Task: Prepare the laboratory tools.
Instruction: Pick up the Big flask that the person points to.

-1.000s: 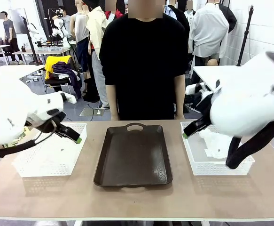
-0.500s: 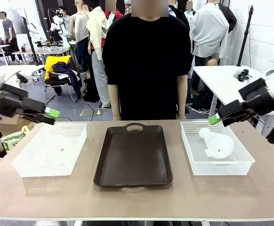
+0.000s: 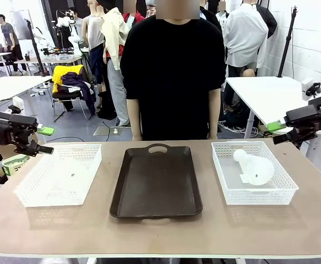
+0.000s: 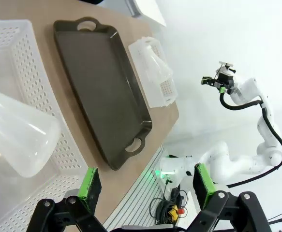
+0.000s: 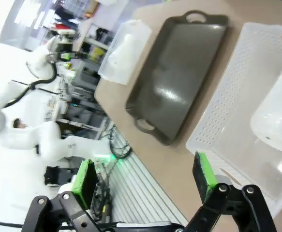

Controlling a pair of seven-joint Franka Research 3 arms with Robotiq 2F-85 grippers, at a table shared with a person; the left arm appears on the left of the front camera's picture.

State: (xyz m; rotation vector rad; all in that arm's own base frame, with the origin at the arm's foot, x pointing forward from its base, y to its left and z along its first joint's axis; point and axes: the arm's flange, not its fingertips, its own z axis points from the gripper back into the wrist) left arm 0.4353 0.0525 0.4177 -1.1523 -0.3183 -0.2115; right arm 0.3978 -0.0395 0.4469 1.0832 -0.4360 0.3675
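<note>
One frosted-white conical flask [image 3: 254, 166] lies on its side in the right lattice basket [image 3: 284, 190]; the right wrist view shows that flask [image 5: 280, 112] too. A second flask [image 4: 16, 140] lies in the left basket [image 4: 15, 36], large in the left wrist view. My left gripper [image 3: 46, 140] hovers open off the table's left end, beside the left basket [image 3: 58, 190]. Its green pads [image 4: 90, 186] have nothing between them. My right gripper [image 3: 277, 132] hangs open beyond the right basket's far corner, and its pads [image 5: 203, 176] are also bare.
A dark brown tray [image 3: 156, 181] with handle holes lies between the baskets. A person in a black shirt [image 3: 171, 71] stands at the far edge, arms down. White tables stand to either side behind the table.
Both arms have drawn back outward from over the baskets to the table's sides. The right basket's flask has come into plain sight. Both grippers stayed open.
</note>
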